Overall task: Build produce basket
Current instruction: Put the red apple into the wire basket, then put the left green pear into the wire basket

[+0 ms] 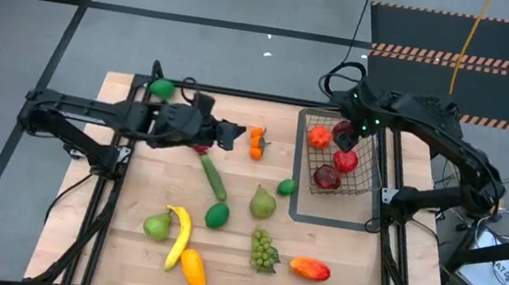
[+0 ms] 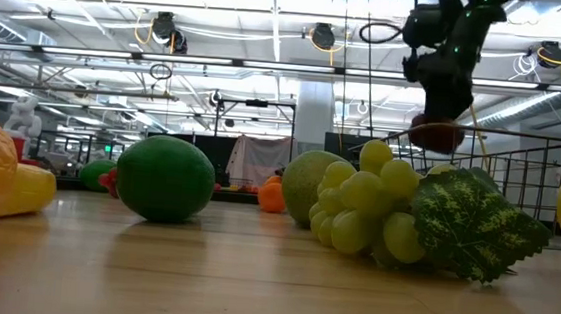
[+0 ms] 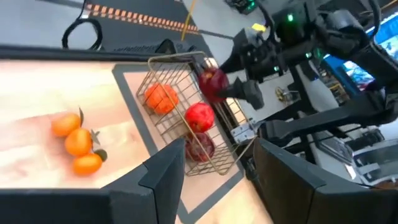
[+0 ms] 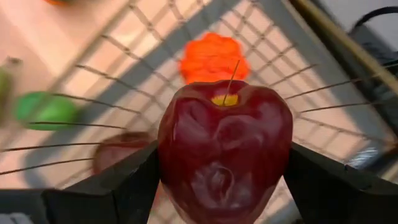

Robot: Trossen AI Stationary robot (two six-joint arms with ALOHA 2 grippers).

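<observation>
Several toy fruits lie loose on the near wooden desk [image 1: 227,260]: yellow banana [image 1: 180,236], green grape bunch [image 1: 265,250]. Farther right, right tool [image 4: 219,186] grips dark red apple [image 4: 225,149] above the dark wire-mesh basket [image 1: 364,169]. Judgement: lower within the walls, release onto a free spot. Left tool [image 3: 217,180], jaws apart and empty, waits mid-desk.
</observation>
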